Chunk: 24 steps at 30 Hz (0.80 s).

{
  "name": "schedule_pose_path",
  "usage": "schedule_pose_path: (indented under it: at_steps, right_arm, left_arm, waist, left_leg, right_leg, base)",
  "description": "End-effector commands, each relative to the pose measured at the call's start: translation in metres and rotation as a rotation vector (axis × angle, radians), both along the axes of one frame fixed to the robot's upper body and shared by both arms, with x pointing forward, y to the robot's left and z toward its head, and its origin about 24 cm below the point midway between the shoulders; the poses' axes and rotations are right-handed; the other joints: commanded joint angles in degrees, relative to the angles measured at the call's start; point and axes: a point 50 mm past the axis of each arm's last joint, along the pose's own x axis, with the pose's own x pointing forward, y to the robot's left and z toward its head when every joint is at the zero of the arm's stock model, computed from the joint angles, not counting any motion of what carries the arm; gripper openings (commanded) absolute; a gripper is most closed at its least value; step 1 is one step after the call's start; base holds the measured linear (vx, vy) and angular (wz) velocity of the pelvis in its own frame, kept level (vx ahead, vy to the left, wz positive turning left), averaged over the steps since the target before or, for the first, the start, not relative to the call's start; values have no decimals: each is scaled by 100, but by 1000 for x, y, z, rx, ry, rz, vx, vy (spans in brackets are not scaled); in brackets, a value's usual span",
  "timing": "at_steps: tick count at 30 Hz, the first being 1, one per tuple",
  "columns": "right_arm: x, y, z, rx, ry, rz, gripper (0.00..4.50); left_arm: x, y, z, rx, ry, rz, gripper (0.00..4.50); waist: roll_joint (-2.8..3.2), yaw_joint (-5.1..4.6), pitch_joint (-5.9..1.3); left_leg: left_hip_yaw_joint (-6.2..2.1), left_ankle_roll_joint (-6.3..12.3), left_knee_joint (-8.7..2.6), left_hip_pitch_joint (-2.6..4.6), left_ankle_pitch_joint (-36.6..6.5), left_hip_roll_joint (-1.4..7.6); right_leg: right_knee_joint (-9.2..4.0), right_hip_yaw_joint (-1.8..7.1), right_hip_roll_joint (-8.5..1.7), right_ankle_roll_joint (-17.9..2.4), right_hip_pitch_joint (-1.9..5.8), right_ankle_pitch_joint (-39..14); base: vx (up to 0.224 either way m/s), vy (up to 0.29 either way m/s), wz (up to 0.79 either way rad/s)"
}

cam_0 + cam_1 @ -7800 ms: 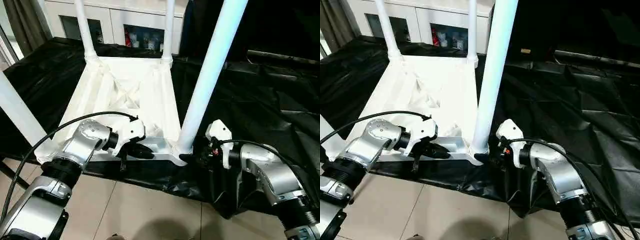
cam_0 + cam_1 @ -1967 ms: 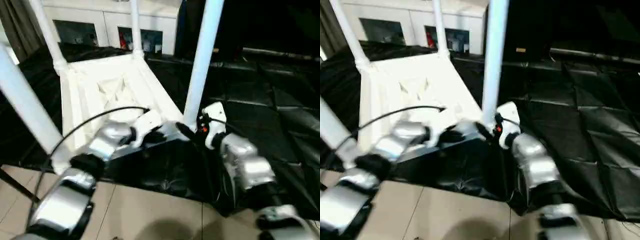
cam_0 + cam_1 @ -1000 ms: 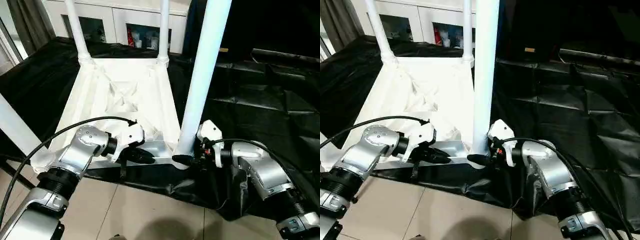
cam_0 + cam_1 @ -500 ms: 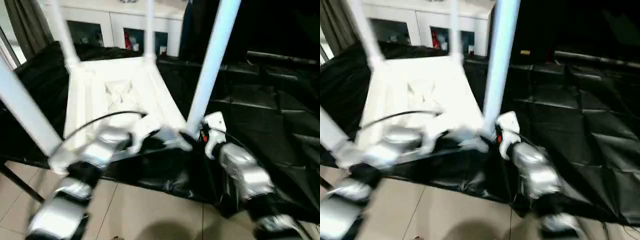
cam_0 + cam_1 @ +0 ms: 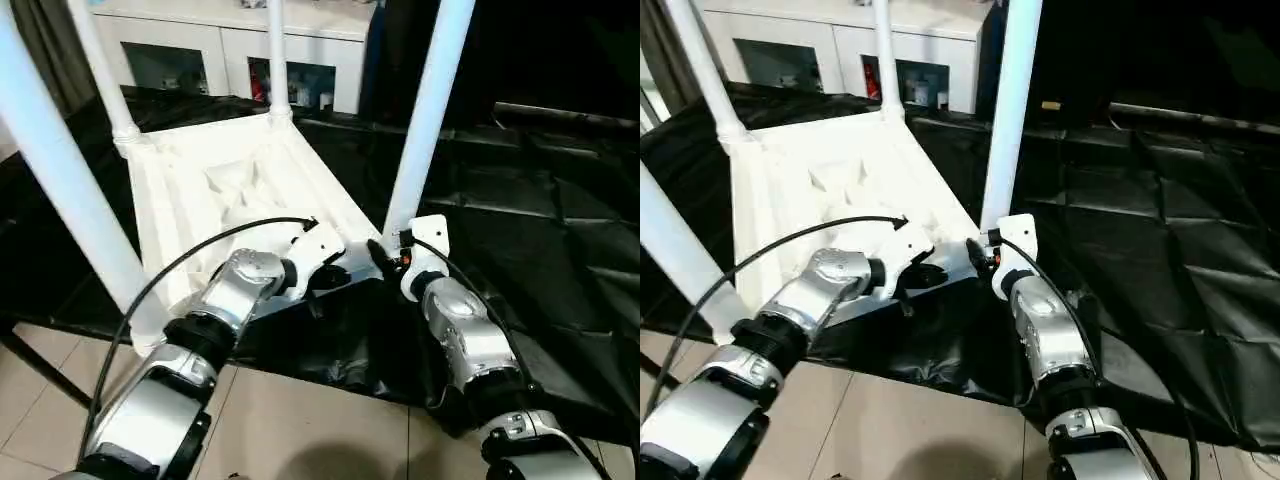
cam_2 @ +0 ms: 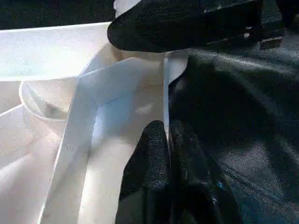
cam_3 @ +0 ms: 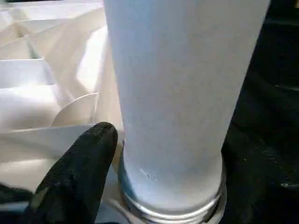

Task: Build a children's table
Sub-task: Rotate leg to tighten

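The children's table (image 5: 230, 190) lies upside down on a black sheet, ribbed underside up, with its white legs standing in the corner sockets. My left gripper (image 5: 338, 276) is at the near rim. In the left wrist view its fingers (image 6: 156, 154) are shut on the thin white rim of the table top. My right gripper (image 5: 385, 250) is at the foot of the near right leg (image 5: 420, 130). In the right wrist view that leg (image 7: 177, 93) stands between the open jaws, with one black finger (image 7: 79, 172) close beside it above the socket ring.
The black sheet (image 5: 540, 250) covers the platform under the table and hangs over its near edge above a tiled floor (image 5: 300, 420). A white cabinet with glass doors (image 5: 200, 40) stands behind. The near left leg (image 5: 70, 190) rises close beside my left arm, which carries a black cable (image 5: 180, 265).
The head view is about the same, but the table has been turned. My right forearm now reaches in from below rather than from the right. My left gripper still holds the rim.
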Motion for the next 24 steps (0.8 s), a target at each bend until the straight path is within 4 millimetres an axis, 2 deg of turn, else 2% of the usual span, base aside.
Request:
schedule_pose_path:
  at_steps: [1,2,3,4,6,7,8,9,10,13,14,15,16,17,19,20,24]
  right_arm:
    - [-5,13,13,18,-48,217,388]
    - [-7,9,15,11,-48,263,395]
    - [-7,9,15,11,-48,263,395]
    - [-11,3,17,-19,-52,346,395]
    - [-21,-9,20,-68,-39,493,395]
    - [-22,-10,20,-73,-36,508,395]
    - [-24,-12,20,-81,-33,529,395]
    - [-27,-16,20,-117,-31,569,395]
    - [-29,-19,20,-142,-27,598,395]
    - [-33,-25,19,-179,-8,647,395]
    - [-33,-26,19,-187,-2,658,395]
    - [-35,-26,18,-196,8,675,395]
    - [-36,-26,17,-207,18,699,395]
    - [-36,-26,17,-207,18,699,395]
    - [-38,-25,16,-208,28,714,395]
    - [-39,-24,16,-206,37,733,379]
    - [-40,-23,17,-190,49,756,346]
  left_arm:
    - [3,11,6,9,-26,-4,0]
    - [3,17,7,6,-25,-5,0]
    - [3,17,7,6,-25,-5,0]
    - [2,22,9,-1,-20,-29,0]
    - [-6,30,12,-13,-16,-130,0]
    - [-7,31,12,-14,-16,-142,0]
    - [-8,32,12,-15,-14,-159,0]
    - [-13,34,13,-20,2,-206,0]
    - [-18,36,13,-25,20,-246,0]
    - [-29,41,14,-36,72,-334,0]
    - [-33,43,15,-39,90,-361,0]
    - [-35,44,15,-41,101,-377,0]
    - [-36,46,16,-40,107,-384,0]
    - [-36,46,16,-40,107,-384,0]
    - [-36,47,16,-35,106,-381,0]
    - [-36,48,16,-33,108,-381,0]
    - [-37,50,17,-33,108,-376,0]
  waist:
    - [3,-12,-374]
    - [-9,-9,-386]
    - [-5,-9,-383]
    - [-10,-33,-385]
    - [-25,-35,-385]
    - [-14,-60,-384]
    - [-7,-56,-385]
    - [-24,-55,-393]
    - [0,-59,-378]
    - [-6,-64,-384]
    - [6,-46,-383]
    - [3,-35,-373]
    - [-35,-33,-369]
    - [-9,-1,-366]
    - [-16,36,-354]
    - [-62,44,-354]
    - [-57,54,-359]
  left_leg:
    - [-6,194,-400,-15,-1085,79]
    - [-4,249,-388,-32,-996,74]
    - [-3,277,-389,-33,-961,76]
    - [-6,309,-388,-56,-922,78]
    - [-10,386,-373,-59,-863,82]
    - [-4,439,-368,-70,-841,87]
    - [-1,434,-368,-44,-861,97]
    - [-4,429,-367,-44,-865,111]
    - [2,420,-376,-44,-840,114]
    - [6,376,-375,-26,-838,132]
    - [21,382,-370,2,-844,135]
    - [28,386,-373,-6,-878,134]
    - [30,384,-379,-11,-901,136]
    - [25,357,-383,5,-926,137]
    - [27,307,-390,10,-991,130]
    - [32,293,-392,16,-1019,130]
    - [20,286,-390,-8,-882,126]
  right_leg:
    - [-478,262,-406,-976,320,-1480]
    - [-452,264,-400,-1011,351,-1283]
    - [-448,264,-400,-1032,350,-1206]
    - [-434,260,-407,-1068,360,-1141]
    - [-427,260,-409,-1088,387,-1059]
    - [-417,268,-411,-1131,375,-991]
    - [-424,269,-414,-1155,352,-999]
    - [-401,268,-424,-1219,364,-986]
    - [-409,268,-419,-1257,337,-994]
    - [-368,277,-420,-1372,339,-806]
    - [-370,282,-413,-1413,314,-786]
    - [-373,276,-399,-1423,314,-790]
    - [-375,275,-402,-1401,319,-836]
    - [-381,277,-410,-1359,312,-965]
    - [-406,281,-412,-1275,307,-1150]
    - [-415,283,-410,-1222,308,-1235]
    - [-393,282,-416,-1163,314,-1197]
  base:
    - [0,0,0]
    - [0,0,0]
    - [0,0,0]
    - [0,0,0]
    - [0,0,0]
    - [0,0,0]
    - [0,0,0]
    - [0,0,0]
    - [0,0,0]
    - [0,0,0]
    - [0,0,0]
    - [0,0,0]
    - [0,0,0]
    - [0,0,0]
    - [0,0,0]
    - [0,0,0]
    - [0,0,0]
